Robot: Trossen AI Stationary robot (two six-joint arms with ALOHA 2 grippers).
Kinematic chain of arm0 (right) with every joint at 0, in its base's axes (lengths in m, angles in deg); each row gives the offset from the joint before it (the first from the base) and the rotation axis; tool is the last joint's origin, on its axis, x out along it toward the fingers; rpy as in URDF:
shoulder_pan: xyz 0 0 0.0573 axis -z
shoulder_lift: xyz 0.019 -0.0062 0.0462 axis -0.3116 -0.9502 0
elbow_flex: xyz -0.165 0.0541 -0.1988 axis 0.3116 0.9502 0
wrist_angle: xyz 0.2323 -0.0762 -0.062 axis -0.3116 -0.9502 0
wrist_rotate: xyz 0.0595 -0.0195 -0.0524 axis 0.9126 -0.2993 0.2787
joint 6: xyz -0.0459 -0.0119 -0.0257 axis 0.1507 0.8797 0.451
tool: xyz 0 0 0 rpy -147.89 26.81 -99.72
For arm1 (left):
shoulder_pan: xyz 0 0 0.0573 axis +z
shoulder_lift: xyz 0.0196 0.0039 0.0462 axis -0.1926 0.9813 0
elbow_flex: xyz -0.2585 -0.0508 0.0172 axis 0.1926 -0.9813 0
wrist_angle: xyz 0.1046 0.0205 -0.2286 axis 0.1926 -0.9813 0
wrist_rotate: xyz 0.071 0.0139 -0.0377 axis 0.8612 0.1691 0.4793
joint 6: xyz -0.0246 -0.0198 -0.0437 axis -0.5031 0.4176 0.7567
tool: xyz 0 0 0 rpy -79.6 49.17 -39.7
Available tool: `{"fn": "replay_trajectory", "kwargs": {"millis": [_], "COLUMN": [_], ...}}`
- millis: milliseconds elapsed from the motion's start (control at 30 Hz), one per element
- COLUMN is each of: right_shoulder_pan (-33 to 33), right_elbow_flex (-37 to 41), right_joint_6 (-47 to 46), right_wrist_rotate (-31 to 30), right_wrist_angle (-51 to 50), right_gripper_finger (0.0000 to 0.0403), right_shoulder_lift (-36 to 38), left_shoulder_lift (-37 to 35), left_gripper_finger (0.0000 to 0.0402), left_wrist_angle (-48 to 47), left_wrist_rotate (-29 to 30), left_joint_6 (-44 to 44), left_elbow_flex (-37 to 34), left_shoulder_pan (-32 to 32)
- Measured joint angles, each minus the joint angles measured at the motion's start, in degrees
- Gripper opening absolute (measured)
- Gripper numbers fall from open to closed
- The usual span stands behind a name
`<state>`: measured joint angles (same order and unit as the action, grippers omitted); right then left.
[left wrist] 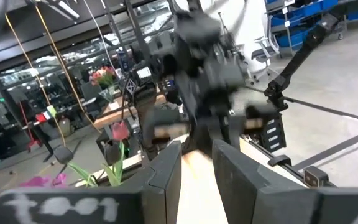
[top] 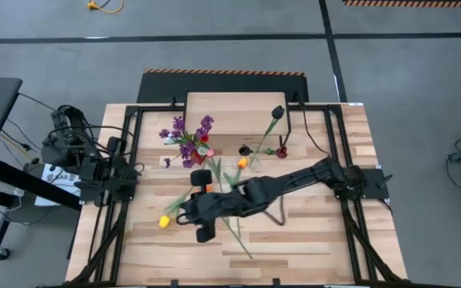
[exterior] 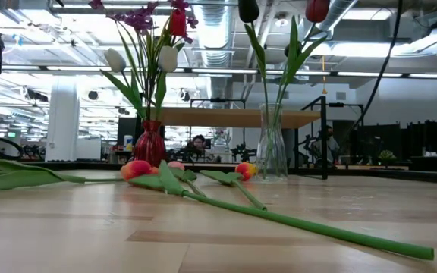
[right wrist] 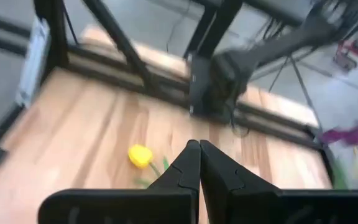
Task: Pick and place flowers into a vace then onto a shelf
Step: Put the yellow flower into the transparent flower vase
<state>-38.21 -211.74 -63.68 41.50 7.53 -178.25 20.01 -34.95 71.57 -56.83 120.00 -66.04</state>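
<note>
My right gripper [right wrist: 199, 154] is shut and hangs above the plank table's middle [top: 186, 213], empty. Just beyond its tips a yellow tulip [right wrist: 140, 155] [top: 165, 222] lies flat on the table. More long-stemmed tulips [exterior: 294, 222] lie flat nearby, with orange heads [exterior: 136, 168]. A red vase [exterior: 150, 144] holds purple sprigs and tulips [top: 189, 140]. A clear glass vase [exterior: 271, 148] holds two tulips. Both vases stand in front of the raised wooden shelf [top: 230, 112]. My left gripper [left wrist: 197, 171] waits at the table's left edge [top: 134, 170], open and empty.
A black metal frame [top: 130, 160] runs around the table's edges and across the far side. A dark cable [top: 280, 214] loops from the right arm. Bare planks [top: 294, 248] lie toward the near edge.
</note>
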Motion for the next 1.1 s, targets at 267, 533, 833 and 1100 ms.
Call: {"fn": "replay_trajectory", "kwargs": {"millis": [267, 533, 833, 1100], "right_shoulder_pan": [2.46, 4.18, 1.40, -1.10], "right_elbow_flex": [0.00, -0.02, -0.02, -0.04], "right_joint_6": [0.01, -1.42, -1.49, -4.93], "right_wrist_rotate": [2.34, 6.95, 7.01, 5.35], "right_wrist_angle": [2.66, 5.18, 4.67, -2.11], "right_gripper_finger": [0.0000, 0.0041, 0.0061, 0.0062], "right_shoulder_lift": [-7.53, -11.25, -11.03, -10.75], "left_shoulder_lift": [0.00, 0.00, 5.43, 20.76], "left_gripper_finger": [0.0083, 0.0083, 0.0083, 0.0083], "left_wrist_angle": [-1.78, -4.89, -17.02, -22.89], "left_wrist_rotate": [0.04, -1.05, -13.57, -5.90], "left_joint_6": [3.12, 10.58, 38.67, 63.92], "left_elbow_flex": [-0.02, -0.02, -0.30, -2.82], "left_shoulder_pan": [0.00, 0.02, 0.00, -0.02]}}
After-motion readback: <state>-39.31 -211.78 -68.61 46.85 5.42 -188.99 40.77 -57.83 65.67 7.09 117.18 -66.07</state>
